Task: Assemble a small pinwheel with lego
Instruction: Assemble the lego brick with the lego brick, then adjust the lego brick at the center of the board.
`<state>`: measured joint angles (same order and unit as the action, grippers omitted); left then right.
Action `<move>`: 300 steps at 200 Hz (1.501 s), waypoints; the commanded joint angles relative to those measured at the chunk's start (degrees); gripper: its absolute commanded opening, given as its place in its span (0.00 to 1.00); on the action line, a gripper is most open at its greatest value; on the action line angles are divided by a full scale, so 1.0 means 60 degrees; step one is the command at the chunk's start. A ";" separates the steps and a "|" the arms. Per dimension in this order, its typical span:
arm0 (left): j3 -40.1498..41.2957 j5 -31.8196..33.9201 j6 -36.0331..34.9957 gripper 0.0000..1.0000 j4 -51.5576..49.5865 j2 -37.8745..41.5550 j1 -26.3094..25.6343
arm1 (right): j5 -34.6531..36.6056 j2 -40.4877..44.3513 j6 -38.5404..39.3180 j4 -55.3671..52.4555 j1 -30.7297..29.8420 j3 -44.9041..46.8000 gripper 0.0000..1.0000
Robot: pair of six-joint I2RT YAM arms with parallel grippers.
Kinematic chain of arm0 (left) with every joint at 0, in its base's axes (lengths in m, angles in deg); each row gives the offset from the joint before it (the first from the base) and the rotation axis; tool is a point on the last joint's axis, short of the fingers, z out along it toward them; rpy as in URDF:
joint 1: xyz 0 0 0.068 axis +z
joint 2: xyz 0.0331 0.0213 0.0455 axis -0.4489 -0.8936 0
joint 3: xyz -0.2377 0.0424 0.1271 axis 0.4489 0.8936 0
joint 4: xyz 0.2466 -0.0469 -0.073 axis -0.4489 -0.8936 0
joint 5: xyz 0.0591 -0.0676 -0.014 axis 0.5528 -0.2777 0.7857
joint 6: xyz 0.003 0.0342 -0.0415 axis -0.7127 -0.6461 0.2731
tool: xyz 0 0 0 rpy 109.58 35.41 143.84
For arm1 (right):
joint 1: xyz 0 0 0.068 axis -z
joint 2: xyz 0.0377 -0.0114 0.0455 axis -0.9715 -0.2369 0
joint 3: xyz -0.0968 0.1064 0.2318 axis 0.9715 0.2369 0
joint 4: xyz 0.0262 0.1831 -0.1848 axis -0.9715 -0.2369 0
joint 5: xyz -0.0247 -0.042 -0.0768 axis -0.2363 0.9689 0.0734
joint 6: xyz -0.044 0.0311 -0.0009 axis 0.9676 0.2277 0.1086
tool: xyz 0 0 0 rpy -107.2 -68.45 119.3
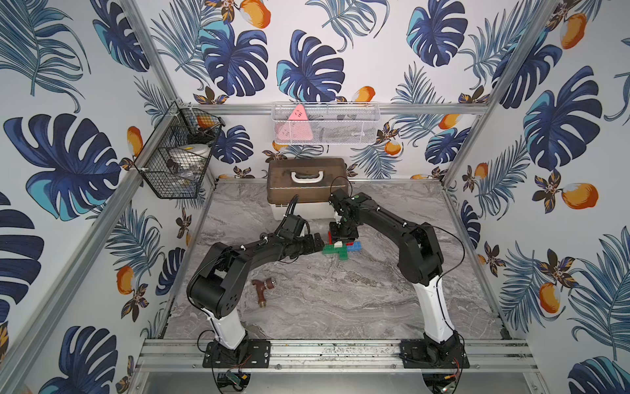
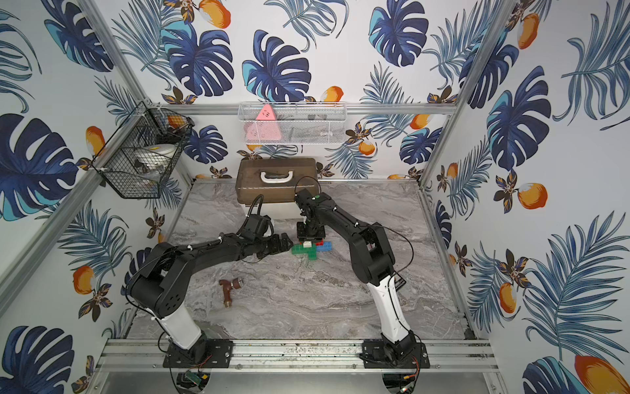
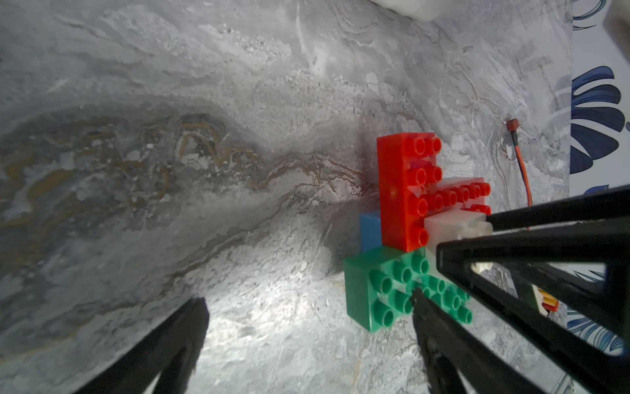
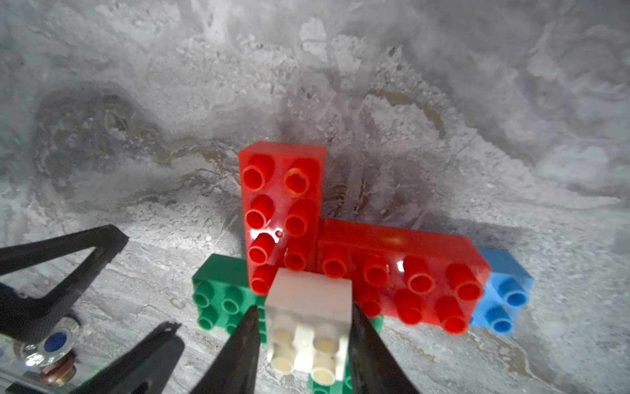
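The pinwheel (image 1: 339, 248) lies mid-table in both top views, a cross of green, red and blue lego with a white brick (image 2: 307, 244) on its centre. My right gripper (image 4: 304, 308) reaches straight down over it. Its fingers straddle the white brick (image 4: 306, 293), and a thin strip of green shows beside one finger. Two red bricks (image 4: 283, 204) meet at a right angle, a blue brick (image 4: 504, 290) pokes out beyond them, and a green brick (image 4: 218, 293) lies lower. My left gripper (image 3: 306, 298) is open wide, one finger near the green brick (image 3: 375, 290).
A brown pipe fitting (image 1: 264, 288) lies on the marble table toward the left arm's base. A brown box with a white handle (image 1: 306, 184) stands at the back. A black wire basket (image 1: 177, 153) and a white mesh basket (image 1: 325, 122) hang on the walls.
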<state>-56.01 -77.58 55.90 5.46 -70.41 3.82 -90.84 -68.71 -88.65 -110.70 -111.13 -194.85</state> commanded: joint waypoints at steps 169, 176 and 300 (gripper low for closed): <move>-0.1452 0.2433 -0.0542 0.68 -0.1551 -0.1746 -0.1321 | -0.3168 0.4152 -0.0124 0.1813 0.2210 0.4560 0.62; -0.1885 0.2407 -0.0595 0.69 -0.1714 -0.1984 -0.1330 | -0.3160 0.4260 -0.0015 0.1816 0.2307 0.4744 0.62; -0.1549 0.3313 -0.2392 0.99 0.0046 -0.0175 -0.1228 | -0.2194 0.8296 0.1299 0.7287 0.5193 0.8949 1.00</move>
<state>-73.25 -62.67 47.57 -1.36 -83.67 -3.61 -109.20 -22.84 -84.97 -82.92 -83.67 -145.76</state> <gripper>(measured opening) 0.930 0.999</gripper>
